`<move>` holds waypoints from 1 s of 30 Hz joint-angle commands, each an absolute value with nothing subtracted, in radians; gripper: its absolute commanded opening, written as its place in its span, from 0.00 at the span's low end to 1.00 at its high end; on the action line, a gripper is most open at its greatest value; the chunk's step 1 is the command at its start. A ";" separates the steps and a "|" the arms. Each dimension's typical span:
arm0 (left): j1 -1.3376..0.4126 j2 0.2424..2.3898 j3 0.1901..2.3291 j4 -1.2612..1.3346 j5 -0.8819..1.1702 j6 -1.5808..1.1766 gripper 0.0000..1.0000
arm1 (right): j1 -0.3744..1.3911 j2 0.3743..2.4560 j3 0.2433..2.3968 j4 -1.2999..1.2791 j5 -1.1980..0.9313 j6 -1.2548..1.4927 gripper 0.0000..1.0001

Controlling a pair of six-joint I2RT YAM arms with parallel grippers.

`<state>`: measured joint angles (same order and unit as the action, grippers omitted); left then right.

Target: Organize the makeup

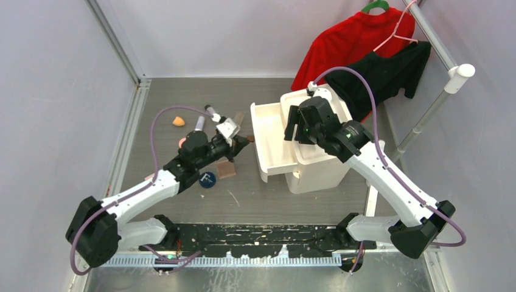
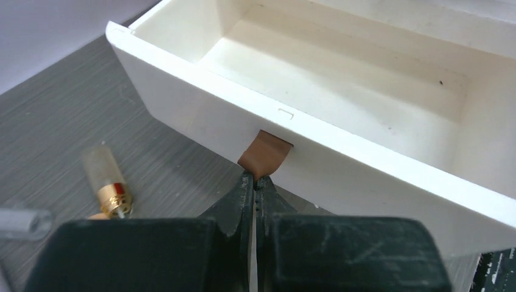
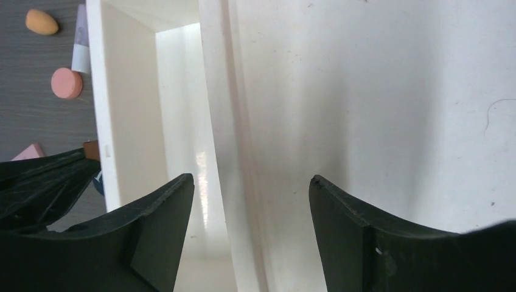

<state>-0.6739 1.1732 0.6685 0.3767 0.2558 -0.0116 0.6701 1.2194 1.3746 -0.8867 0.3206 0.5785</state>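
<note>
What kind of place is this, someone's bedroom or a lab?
Probably a robot lab cell, not a bedroom: bare metal-framed walls, robot arms bolted to a grey table, a white drawer unit and clothes hung on a rail.

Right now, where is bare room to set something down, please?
The drawer is bare inside; so is the table between navy compact and base rail. Crowded: left of it, where the left end effector pinches a brown piece near pink sponge and palette.

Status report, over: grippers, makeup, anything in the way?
Left gripper shut on brown piece, low against the drawer front. Right gripper open over the white box. Drawer front blocks the way in; gold bottle loose on the table.
</note>
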 commanded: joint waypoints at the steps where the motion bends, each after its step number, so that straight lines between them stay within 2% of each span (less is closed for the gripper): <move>1: -0.649 1.075 0.659 0.355 0.168 0.008 0.03 | 0.662 1.217 1.351 -0.899 0.338 0.578 0.75; 2: -0.649 1.064 0.668 0.324 0.151 0.003 0.20 | 0.662 1.218 1.351 -0.896 0.334 0.578 0.75; 4: -0.648 1.055 0.698 0.247 0.122 -0.001 0.61 | 0.662 1.221 1.351 -0.889 0.328 0.578 0.76; 5: -0.648 1.048 0.713 0.210 0.099 -0.013 0.75 | 0.662 1.221 1.351 -0.886 0.327 0.578 0.76; 6: -0.649 1.040 0.730 0.173 0.072 -0.026 0.82 | 0.662 1.223 1.353 -0.883 0.325 0.578 0.77; 7: -0.649 1.029 0.750 0.101 0.046 -0.046 0.95 | 0.662 1.222 1.356 -0.882 0.326 0.578 0.77; 8: -0.648 1.019 0.779 0.026 0.018 -0.070 1.00 | 0.662 1.221 1.363 -0.883 0.326 0.580 0.78; 14: -0.642 1.018 0.969 -0.517 -0.142 -0.262 1.00 | 0.662 1.179 1.334 -0.834 0.326 0.587 0.81; 17: -0.640 0.999 0.986 -0.736 -0.392 -0.495 1.00 | 0.662 1.180 1.336 -0.832 0.326 0.590 0.83; 20: -0.616 0.957 0.995 -0.913 -0.424 -0.671 0.99 | 0.661 1.179 1.334 -0.832 0.327 0.591 0.85; 25: -0.584 0.927 0.948 -1.052 -0.412 -0.809 0.99 | 0.663 1.208 1.330 -0.835 0.298 0.571 0.91; 30: -0.580 1.015 0.916 -1.097 -0.380 -0.888 0.99 | 0.662 1.229 1.332 -0.836 0.347 0.541 0.97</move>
